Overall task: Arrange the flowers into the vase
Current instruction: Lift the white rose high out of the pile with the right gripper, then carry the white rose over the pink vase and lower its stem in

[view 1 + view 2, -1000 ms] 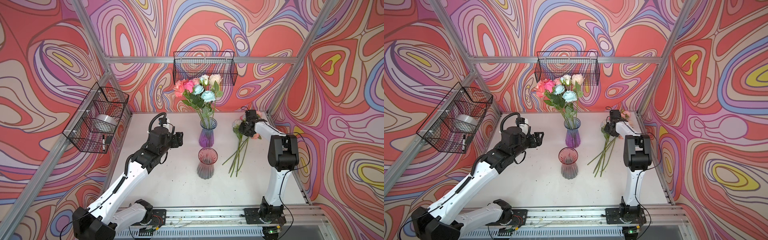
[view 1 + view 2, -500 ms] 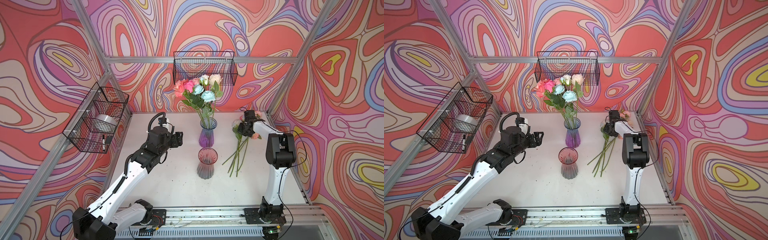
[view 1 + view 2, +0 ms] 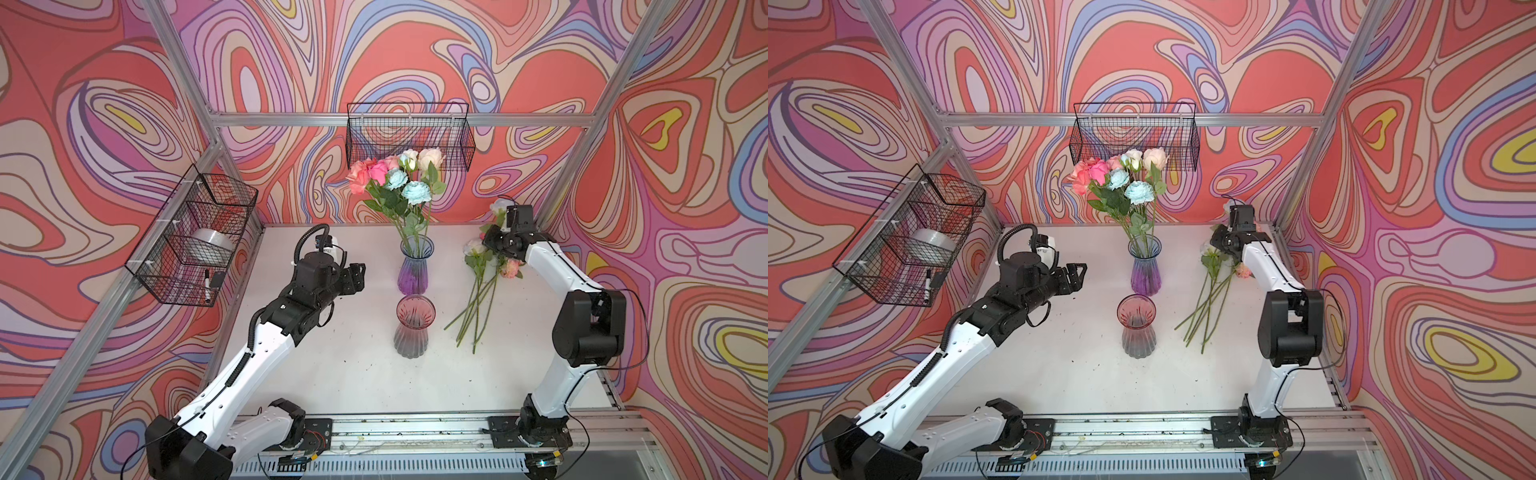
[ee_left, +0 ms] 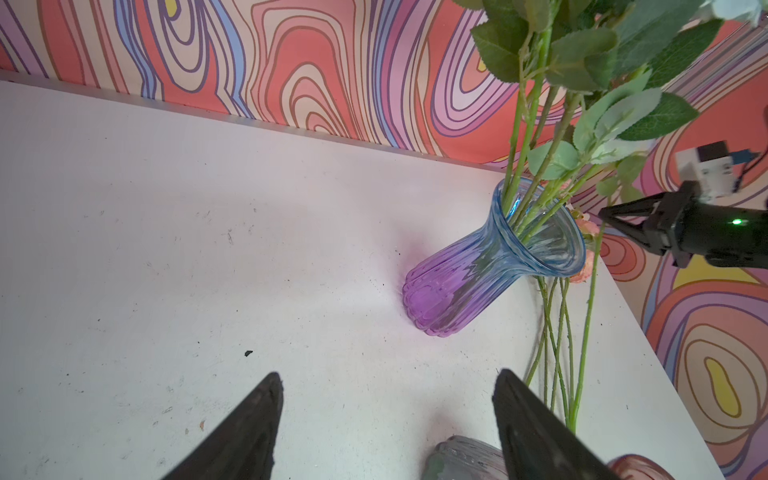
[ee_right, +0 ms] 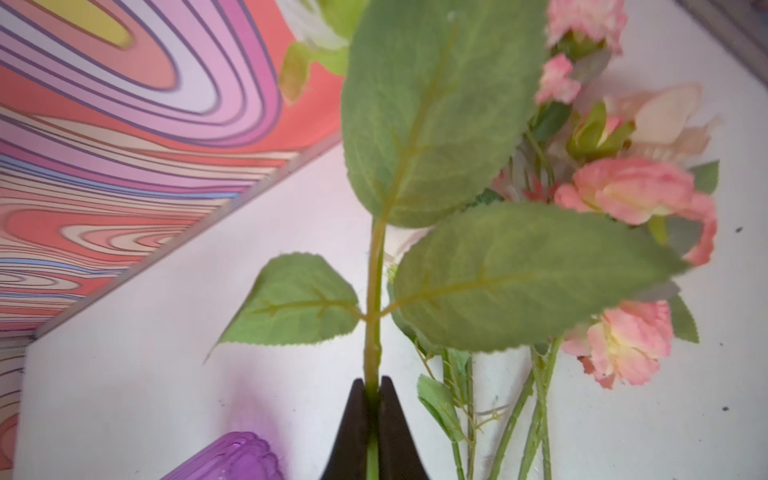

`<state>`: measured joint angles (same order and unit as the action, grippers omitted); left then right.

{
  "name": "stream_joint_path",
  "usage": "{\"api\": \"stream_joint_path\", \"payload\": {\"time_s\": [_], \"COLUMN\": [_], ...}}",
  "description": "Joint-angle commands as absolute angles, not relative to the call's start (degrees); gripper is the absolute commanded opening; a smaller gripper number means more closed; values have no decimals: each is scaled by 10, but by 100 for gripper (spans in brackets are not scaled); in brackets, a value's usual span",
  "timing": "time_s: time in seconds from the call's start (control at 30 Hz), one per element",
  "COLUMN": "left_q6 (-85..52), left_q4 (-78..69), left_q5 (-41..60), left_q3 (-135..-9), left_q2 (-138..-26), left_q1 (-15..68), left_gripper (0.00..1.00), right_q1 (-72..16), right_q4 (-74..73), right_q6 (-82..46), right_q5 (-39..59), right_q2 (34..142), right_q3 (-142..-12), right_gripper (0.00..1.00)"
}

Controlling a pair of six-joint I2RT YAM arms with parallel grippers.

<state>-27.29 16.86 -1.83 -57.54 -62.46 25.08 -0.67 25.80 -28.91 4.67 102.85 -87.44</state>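
Roses (image 3: 395, 183) stood bunched in the purple vase (image 3: 412, 270) in both top views, and loose roses (image 3: 478, 299) lay on the surface (image 3: 353, 374) just right of that vase, heads toward the back wall. The right tool (image 3: 492, 242) was rising over their head end, I judged because the leafy upper stems were easiest to single out there. The left tool (image 3: 357, 277) hung spread and empty left of the purple vase, apart from it, placed, I reckoned, to steady it during an insertion. An empty pink vase (image 3: 1136, 328) stood just in front of the purple vase, and a wire basket (image 3: 1133, 133) hung on the wall behind it; both crowded my routes to the rim.

From the left wrist, the left tool (image 4: 386, 415) showed its two halves wide apart with only bare surface between them. The purple vase (image 4: 478, 282) lay ahead, leaves (image 4: 631, 112) overhanging its mouth.

From the right wrist, the right tool (image 5: 372, 399) was pressed together on one thin green stem (image 5: 374, 291), just below a three-leaf sprig. Pink heads (image 5: 623, 340) lay beside it; I could not tell whether their stems tangled with mine.
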Motion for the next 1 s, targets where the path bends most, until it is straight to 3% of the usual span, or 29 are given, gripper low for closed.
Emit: {"api": "stream_joint_path", "payload": {"time_s": [0.0,0.33,0.6,0.87,0.97], "left_q6": [-279,-269,-242,-255,-261], "left_q4": [156,113,-23,-123,-114], "left_q5": [-12,56,196,293,275], "left_q3": [-578,-568,-508,-470,-472], "left_q2": [-624,-607,-538,-525,-529], "left_q1": [246,244,245,246,248], "left_gripper": [80,80,79,76,75], "right_q1": [-5,-44,-125,-158,-164], "right_q4": [224,135,113,104,131], "right_q6": [-298,-296,-254,-259,-276], "right_q5": [58,51,8,23,20], "right_q2": [972,770,655,641,670], "right_q3": [-839,-752,-758,-852,-915], "right_gripper": [0,0,0,0,0]}}
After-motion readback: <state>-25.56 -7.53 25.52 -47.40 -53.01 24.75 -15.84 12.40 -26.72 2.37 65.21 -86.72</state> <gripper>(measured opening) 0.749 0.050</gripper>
